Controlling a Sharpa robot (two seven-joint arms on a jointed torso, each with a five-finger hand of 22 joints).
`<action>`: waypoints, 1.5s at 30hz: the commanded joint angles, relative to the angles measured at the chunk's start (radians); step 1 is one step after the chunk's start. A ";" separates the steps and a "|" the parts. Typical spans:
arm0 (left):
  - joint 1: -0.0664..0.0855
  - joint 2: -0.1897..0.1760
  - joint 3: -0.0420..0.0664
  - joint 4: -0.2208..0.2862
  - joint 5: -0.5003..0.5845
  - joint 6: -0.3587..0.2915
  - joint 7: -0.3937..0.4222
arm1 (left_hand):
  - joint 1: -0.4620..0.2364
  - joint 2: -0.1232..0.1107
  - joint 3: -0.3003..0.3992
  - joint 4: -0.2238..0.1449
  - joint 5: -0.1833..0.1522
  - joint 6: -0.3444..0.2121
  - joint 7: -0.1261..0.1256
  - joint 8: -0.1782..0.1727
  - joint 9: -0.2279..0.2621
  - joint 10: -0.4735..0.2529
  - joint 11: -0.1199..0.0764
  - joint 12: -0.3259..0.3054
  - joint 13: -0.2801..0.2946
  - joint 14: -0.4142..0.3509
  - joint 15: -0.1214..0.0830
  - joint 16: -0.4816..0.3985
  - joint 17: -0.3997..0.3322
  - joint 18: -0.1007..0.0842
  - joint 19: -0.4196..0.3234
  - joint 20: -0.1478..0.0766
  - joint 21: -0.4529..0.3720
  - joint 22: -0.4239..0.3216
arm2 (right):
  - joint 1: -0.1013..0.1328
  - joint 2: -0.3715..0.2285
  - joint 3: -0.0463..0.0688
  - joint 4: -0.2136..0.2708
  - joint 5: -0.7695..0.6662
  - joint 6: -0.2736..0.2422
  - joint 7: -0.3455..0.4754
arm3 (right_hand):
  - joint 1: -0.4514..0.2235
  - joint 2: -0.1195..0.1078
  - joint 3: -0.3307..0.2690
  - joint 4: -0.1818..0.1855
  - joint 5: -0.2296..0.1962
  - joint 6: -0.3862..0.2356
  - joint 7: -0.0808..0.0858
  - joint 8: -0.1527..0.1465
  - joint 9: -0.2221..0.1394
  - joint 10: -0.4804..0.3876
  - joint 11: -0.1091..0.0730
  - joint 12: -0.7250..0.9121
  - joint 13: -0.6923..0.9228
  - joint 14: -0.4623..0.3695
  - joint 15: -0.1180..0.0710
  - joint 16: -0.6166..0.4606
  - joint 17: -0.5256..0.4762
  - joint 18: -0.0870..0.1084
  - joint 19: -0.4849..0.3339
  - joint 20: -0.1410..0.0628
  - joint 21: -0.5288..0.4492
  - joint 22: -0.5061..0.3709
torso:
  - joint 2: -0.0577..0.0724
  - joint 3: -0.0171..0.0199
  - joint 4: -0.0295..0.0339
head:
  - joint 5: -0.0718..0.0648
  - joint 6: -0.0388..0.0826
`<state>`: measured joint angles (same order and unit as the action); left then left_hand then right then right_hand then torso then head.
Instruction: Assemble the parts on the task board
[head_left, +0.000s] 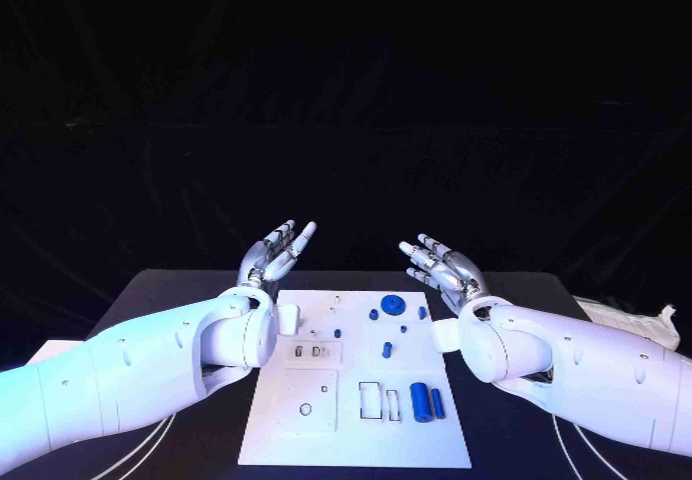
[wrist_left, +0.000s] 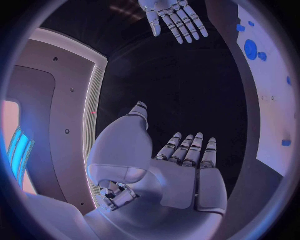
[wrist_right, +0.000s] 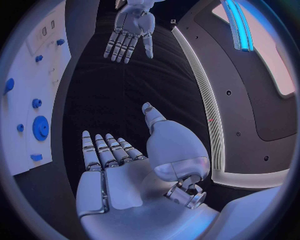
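Table (head_left: 173, 290) with the board (head_left: 325, 430) in the middle, between the two arms. Task looks barely begun: the parts lie loose or sit about the board, nothing clearly joined, though seated or just resting is hard to tell from here. Gear (head_left: 391, 303) at the far end, cylinder (head_left: 420, 401) near right, small pegs (head_left: 387, 349) between. Left hand (head_left: 277, 253) and right hand (head_left: 444, 267) are raised past the far edge of the board, palms facing, fingers straight and spread, holding nothing. All parts lie nearer than the fingers, well apart from them, untouched.
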<state>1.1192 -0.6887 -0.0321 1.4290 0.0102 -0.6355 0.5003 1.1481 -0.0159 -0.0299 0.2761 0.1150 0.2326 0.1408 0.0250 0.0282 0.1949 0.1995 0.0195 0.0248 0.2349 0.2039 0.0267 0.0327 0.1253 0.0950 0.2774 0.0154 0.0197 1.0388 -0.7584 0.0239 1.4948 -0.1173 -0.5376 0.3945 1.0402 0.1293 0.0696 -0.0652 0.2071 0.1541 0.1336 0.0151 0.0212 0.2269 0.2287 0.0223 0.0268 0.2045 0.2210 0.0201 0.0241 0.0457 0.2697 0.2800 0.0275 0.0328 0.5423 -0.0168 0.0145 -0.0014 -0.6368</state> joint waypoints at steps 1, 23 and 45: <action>0.002 0.002 0.000 -0.001 -0.011 0.062 0.009 | 0.065 0.013 -0.009 0.014 0.008 0.032 0.108 0.008 0.004 0.022 0.020 0.009 0.004 0.032 0.007 0.010 0.005 0.025 0.011 0.016 0.010 0.004 | -0.003 0.005 0.005 -0.015 -0.128 0.210 -0.095 | 0.087 0.013 0.021 -0.039 0.010 0.061 0.160 0.014 0.007 0.068 0.033 0.014 0.008 0.060 0.029 0.012 0.007 0.027 0.039 0.013 0.013 0.007 | 0.000 -0.0004 0.0002 | 0.000 0.000; 0.007 -0.159 0.000 0.127 -0.030 0.187 0.001 | 0.246 0.066 -0.032 -0.059 0.011 0.714 0.075 0.115 0.043 0.823 -0.038 0.152 0.058 0.878 -0.093 0.252 0.155 0.060 0.808 -0.051 0.346 0.140 | 0.033 -0.025 0.034 -0.090 -0.648 0.078 -0.057 | 0.242 -0.032 0.082 -0.220 -0.007 0.788 0.085 0.074 0.046 0.835 -0.065 0.065 0.037 0.868 -0.089 0.106 0.044 0.142 0.634 -0.031 0.169 0.039 | 0.063 -0.0073 0.0195 | -0.033 -0.003; 0.021 -0.282 0.009 0.365 0.042 0.261 -0.022 | 0.259 0.069 -0.032 -0.072 0.012 0.722 0.072 0.103 0.039 0.832 -0.041 0.137 0.057 0.892 -0.098 0.247 0.176 0.059 0.827 -0.058 0.346 0.136 | 0.132 0.003 0.058 -0.110 -1.495 0.278 -0.396 | 0.227 -0.122 0.159 -0.207 -0.003 0.930 0.018 0.053 0.049 1.001 -0.152 0.039 0.037 1.307 -0.234 0.323 0.211 0.136 1.051 -0.208 0.453 0.160 | 0.187 -0.0210 0.0517 | -0.087 0.036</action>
<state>1.1386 -0.9692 -0.0243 1.7859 0.0382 -0.4134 0.4782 1.3974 0.0525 -0.0631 0.2119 0.1231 0.9505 0.2121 0.1296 0.0682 1.0223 0.1588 0.1568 0.0815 1.1229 0.1056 0.2741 0.2075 0.1717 0.9168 0.2198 0.3601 0.1565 1.1695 -0.7566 0.0816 1.3832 -1.4090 -0.3480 0.1037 1.2653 0.0141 0.2227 -0.2702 0.2046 1.0800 0.1524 0.0707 0.0715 1.2367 0.0745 0.0633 0.0648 1.4615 -0.0126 0.3370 0.2299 0.1703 1.3148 0.0697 0.4761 0.1904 0.7078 -0.0358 0.0626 -0.0835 -0.6059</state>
